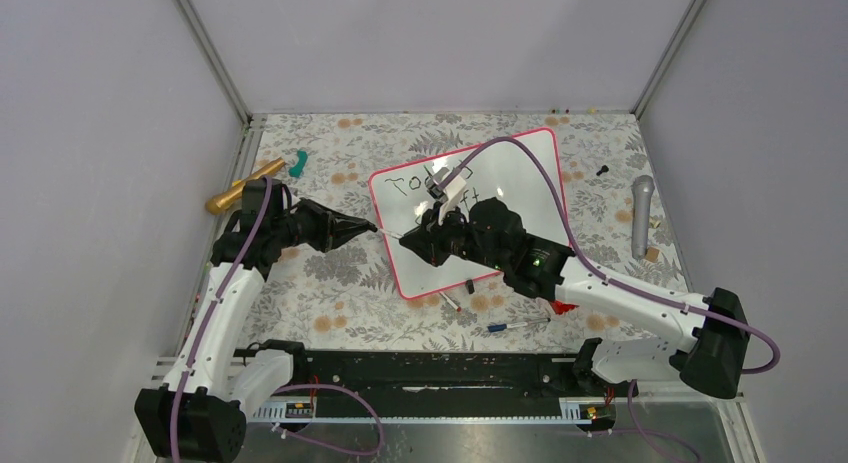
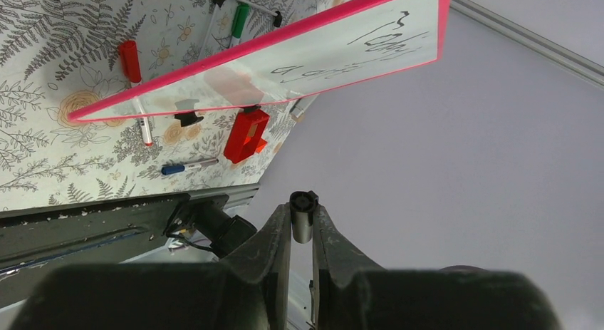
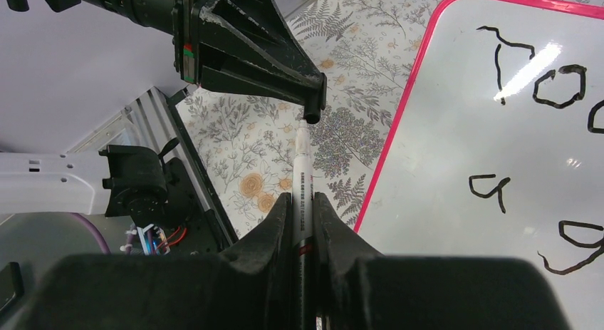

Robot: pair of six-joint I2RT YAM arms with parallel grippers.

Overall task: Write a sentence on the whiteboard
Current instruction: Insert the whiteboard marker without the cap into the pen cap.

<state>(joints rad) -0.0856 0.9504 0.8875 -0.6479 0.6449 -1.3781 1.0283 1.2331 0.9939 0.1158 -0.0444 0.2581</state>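
Since the sentence (image 3: 552, 88) stood on the whiteboard (image 3: 456, 130), recapping seemed in hand. Just off its edge, the right gripper (image 3: 303, 202) pinched the marker (image 3: 302, 166) and the left gripper (image 2: 302, 223) pinched the cap (image 2: 303, 200). Next would come an aligned push.

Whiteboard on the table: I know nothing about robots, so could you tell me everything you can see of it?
The whiteboard is a glossy white rectangle with a thin pink-red frame and rounded corners. It stands tilted on the floral-patterned table, turned askew to the table's edges. Black handwritten words run across its far left part, on two lines, and are partly hidden from above by the right arm, which reaches over the board. A small black clip sits on its near edge. Light glares off the surface.
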